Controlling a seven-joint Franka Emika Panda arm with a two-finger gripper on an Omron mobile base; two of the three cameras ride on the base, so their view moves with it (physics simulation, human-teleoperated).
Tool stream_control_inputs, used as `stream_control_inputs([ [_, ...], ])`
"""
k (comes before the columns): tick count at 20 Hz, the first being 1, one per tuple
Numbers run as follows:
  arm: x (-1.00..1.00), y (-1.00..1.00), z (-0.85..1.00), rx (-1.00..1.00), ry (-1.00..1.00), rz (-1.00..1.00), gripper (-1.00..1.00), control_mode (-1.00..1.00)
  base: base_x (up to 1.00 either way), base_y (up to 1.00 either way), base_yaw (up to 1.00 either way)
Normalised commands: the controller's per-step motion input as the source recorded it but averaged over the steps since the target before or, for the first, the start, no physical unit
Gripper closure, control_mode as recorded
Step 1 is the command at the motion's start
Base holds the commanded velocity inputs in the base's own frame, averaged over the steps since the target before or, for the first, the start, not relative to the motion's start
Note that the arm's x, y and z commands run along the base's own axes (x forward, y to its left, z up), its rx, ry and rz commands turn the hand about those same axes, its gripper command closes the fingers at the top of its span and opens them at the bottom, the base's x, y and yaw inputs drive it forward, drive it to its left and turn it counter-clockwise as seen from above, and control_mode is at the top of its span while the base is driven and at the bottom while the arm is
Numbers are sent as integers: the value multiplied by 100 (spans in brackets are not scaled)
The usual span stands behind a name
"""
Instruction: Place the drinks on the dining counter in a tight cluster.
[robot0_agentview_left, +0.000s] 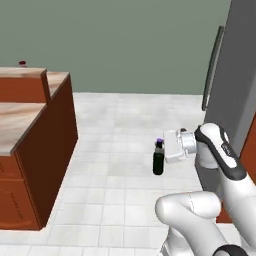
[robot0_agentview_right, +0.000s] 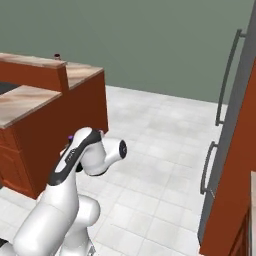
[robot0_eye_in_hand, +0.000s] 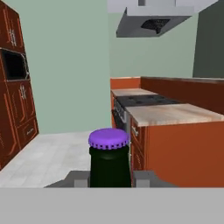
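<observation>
You have the gripper (robot0_agentview_left: 161, 150) clamped on the slim green bottle's (robot0_agentview_left: 158, 161) neck under its purple cap (robot0_eye_in_hand: 109, 138); likely rigid, smooth and top-hung, so carry it steadily.

Simulated kitchen with plain grey-green walls (robot0_agentview_left: 135, 45) and a floor of pale square tiles (robot0_agentview_left: 120, 145). At left, reddish-brown cabinet island (robot0_agentview_left: 50, 145) with marble top (robot0_agentview_left: 15, 120). At right, tall grey refrigerator (robot0_agentview_left: 240, 85) with long vertical handles (robot0_agentview_right: 227, 80). Seen from the hand: black stove (robot0_eye_in_hand: 144, 101) beneath a grey range hood (robot0_eye_in_hand: 153, 19), dark wood wall cabinets (robot0_eye_in_hand: 17, 83) enclosing a built-in oven (robot0_eye_in_hand: 14, 64).
</observation>
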Motion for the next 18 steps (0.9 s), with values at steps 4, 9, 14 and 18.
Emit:
stream_control_inputs([
  [4,0,0,0,0,0,0,100,100,89,13,0],
  [9,0,0,0,0,0,0,100,100,79,18,0],
  [14,0,0,0,0,0,0,100,100,80,35,0],
  [18,0,0,0,0,0,0,100,100,76,51,-2],
])
